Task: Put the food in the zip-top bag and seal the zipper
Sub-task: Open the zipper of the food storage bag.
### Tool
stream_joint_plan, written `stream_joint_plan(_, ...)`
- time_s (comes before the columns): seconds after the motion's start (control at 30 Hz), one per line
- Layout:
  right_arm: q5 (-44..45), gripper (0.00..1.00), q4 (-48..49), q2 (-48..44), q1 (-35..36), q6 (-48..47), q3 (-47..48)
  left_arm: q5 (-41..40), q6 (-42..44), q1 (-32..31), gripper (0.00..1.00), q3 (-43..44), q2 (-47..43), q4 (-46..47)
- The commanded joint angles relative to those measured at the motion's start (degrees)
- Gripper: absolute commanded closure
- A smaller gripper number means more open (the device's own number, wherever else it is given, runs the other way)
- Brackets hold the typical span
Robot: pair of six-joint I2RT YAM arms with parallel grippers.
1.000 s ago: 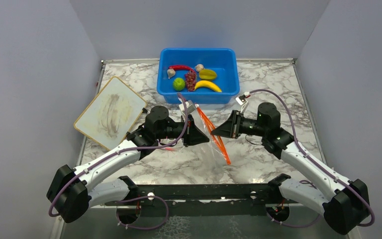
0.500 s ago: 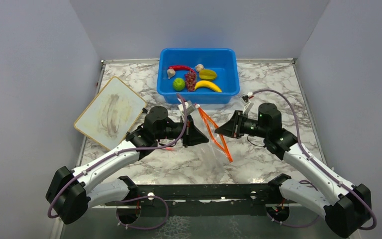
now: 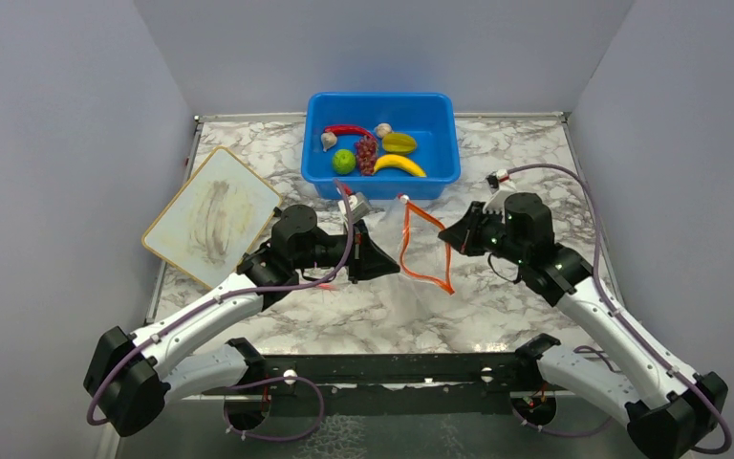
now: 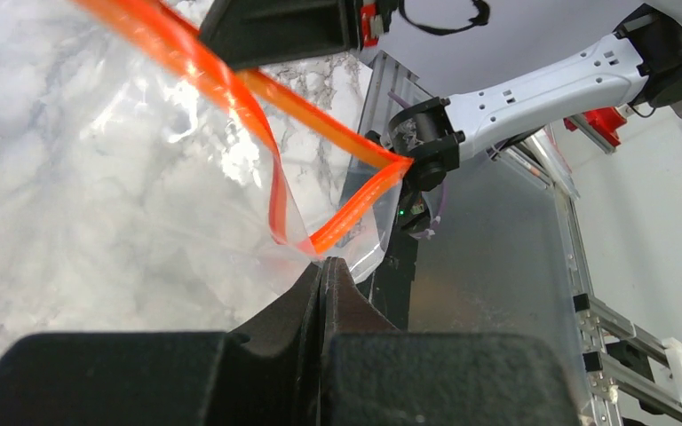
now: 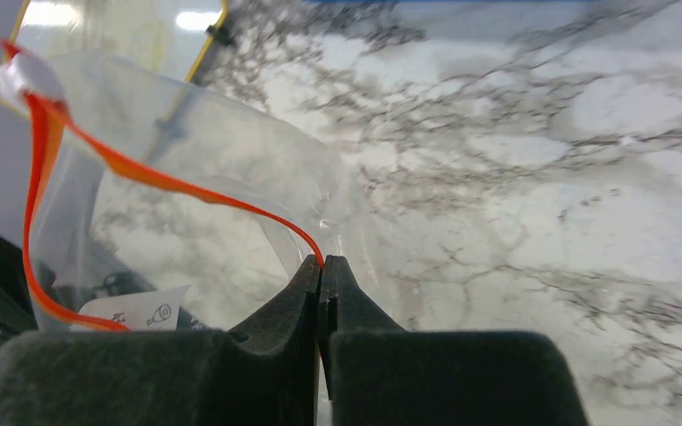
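Mid-frame, the left gripper (image 3: 394,268) and the right gripper (image 3: 447,239) are each clamped fully shut on opposite lips of the clear floppy plastic zip-top bag (image 3: 411,301). This spreads its orange-red zipper strip (image 3: 424,279), seemingly for loading. The small toy food (image 3: 367,153) lies in the rigid blue plastic tub (image 3: 380,97) at upper centre.

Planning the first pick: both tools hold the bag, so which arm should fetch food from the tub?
Right, probably. The right tool pinches the zip-top bag nearer the blue tub, with the banana on its side. The left tool also grips the bag and could hold it alone.
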Motion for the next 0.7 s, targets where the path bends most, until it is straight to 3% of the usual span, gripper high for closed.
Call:
stream_joint_plan(0.0,17.55,0.99,-8.75,-3.03,0.19,-3.39,5.14,-0.18,0.62,-0.26,1.00,0.64,-1.78,0.83)
stream_joint_plan(0.13,14.72,0.99,-6.76,-5.90,0.19,-5.45,5.94,-4.28,0.13,-0.26,0.96,1.33,-0.91,0.30)
stream_joint_plan(0.27,12.87,0.99,-6.09,-6.65,0.19,-5.85,6.15,-5.97,-0.21,-0.26,0.56,5.14,2.60,-1.95)
stream_joint_plan(0.37,15.63,0.99,-8.18,-5.09,0.19,-7.56,7.44,-6.20,-0.70,-0.26,0.36,7.98,4.56,-2.63)
stream_joint_plan(0.53,13.13,0.99,-8.10,-3.29,0.19,-7.43,8.75,-7.72,-2.12,-0.58,0.14,12.09,8.11,-3.31)
stream_joint_plan(0.67,7.64,0.99,-3.91,-2.17,0.19,-2.69,6.71,-12.91,-2.76,-1.29,0.11,14.64,11.06,-5.78)
